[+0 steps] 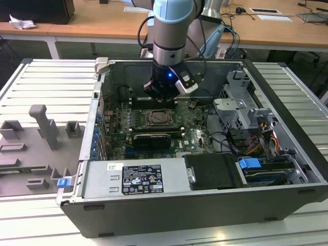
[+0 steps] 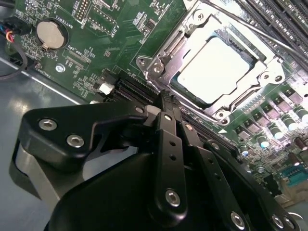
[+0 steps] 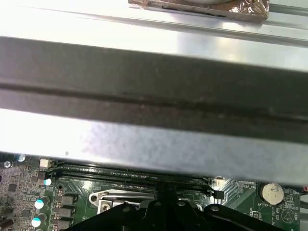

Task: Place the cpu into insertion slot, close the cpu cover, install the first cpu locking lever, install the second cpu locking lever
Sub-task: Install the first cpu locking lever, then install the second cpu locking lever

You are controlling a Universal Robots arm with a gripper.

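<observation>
In the second wrist view the cpu (image 2: pixel 214 70), a pale square chip, lies in the insertion slot (image 2: pixel 161 65). The silver cpu cover (image 2: pixel 269 67) lies flat around the chip's edges. A thin locking lever (image 2: pixel 260 33) runs along the socket's far side; whether it is latched I cannot tell. My gripper (image 2: pixel 164 97) hovers just beside the socket's corner, its black fingers (image 2: pixel 168 144) pressed together with nothing between them. In the exterior view the gripper (image 1: pixel 163 96) hangs over the motherboard just behind the socket (image 1: pixel 159 118).
The open computer case (image 1: pixel 287 97) walls in the board on all sides. Memory slots (image 2: pixel 284 14) run past the socket. A coin battery (image 2: pixel 48 32) sits on the board. Cables and a drive cage (image 1: pixel 241 110) fill the exterior view's right. The case's metal wall (image 3: pixel 154 96) stands close ahead.
</observation>
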